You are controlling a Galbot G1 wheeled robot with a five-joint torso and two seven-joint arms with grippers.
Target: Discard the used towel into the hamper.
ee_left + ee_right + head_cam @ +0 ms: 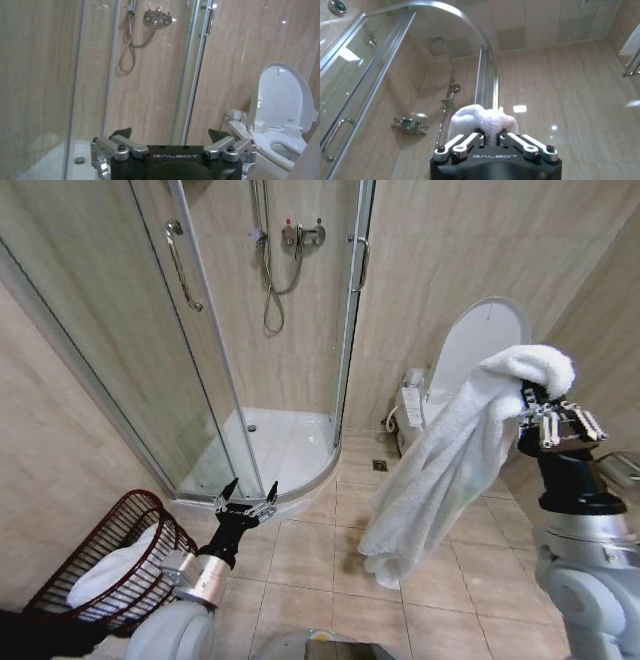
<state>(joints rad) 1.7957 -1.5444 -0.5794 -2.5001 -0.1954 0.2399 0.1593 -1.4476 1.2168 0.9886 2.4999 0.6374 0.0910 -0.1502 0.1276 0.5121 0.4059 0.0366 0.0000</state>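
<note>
A white towel [455,460] hangs in a long drape from my right gripper [527,406], held high at the right in front of the toilet. In the right wrist view the right gripper [490,135] is shut on a bunched fold of the towel [482,119]. The hamper [120,565], a dark reddish-brown openwork basket, stands on the floor at the lower left with white cloth inside. My left gripper [244,502] is low, just right of the hamper, open and holding nothing; the left wrist view shows the same gripper [170,134] with its fingers spread.
A curved glass shower enclosure [200,330] fills the left and middle background, its raised tray edge [300,485] just beyond the left gripper. A toilet [470,355] with its lid up stands at the right wall. Beige floor tiles [300,570] lie between hamper and towel.
</note>
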